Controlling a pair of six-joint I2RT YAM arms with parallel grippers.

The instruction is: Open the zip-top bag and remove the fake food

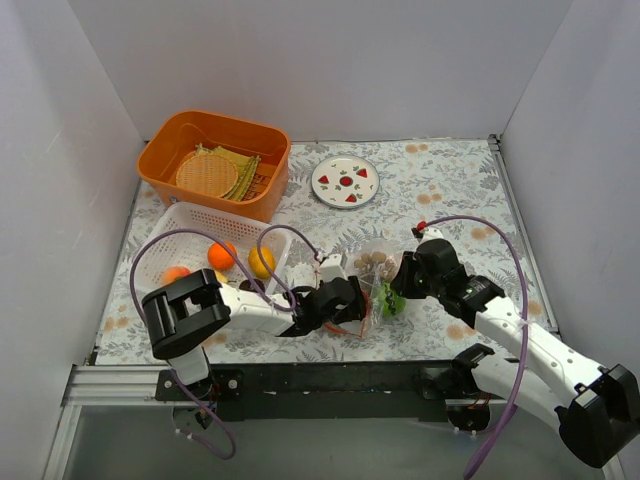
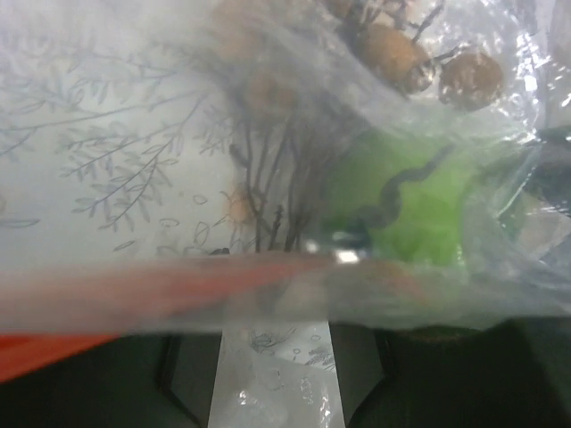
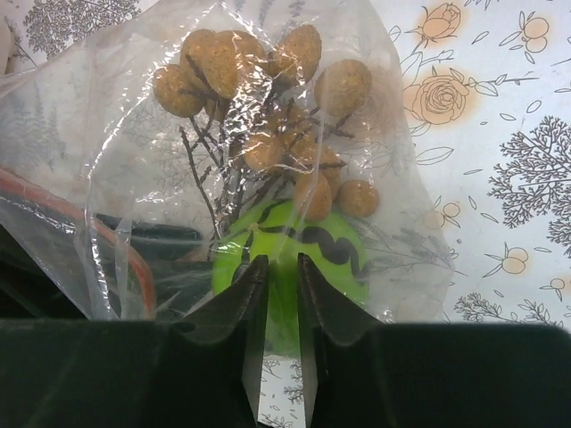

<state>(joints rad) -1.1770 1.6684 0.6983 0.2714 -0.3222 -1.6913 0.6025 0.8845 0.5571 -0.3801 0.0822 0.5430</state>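
Observation:
The zip-top bag [image 1: 372,268] lies crumpled at the table's middle, between both grippers. Through its clear film [image 3: 134,178] show a green ball [image 3: 330,250] with a black squiggle and several tan nut-like bits [image 3: 223,62] on dark twigs. My right gripper [image 3: 277,263] has its jaws nearly together, pinching the film just in front of the ball. My left gripper [image 2: 275,357] stands part open at the bag's mouth, with loose film between its fingers and the red-orange zip strip [image 2: 134,285] lying across just beyond them.
A white mesh basket [image 1: 180,215] at the left holds an orange, a lemon [image 1: 261,262] and other fruit. Behind it stands an orange bin [image 1: 230,122] with a woven mat [image 1: 207,173]. A white plate [image 1: 345,181] with painted fruit sits at the back.

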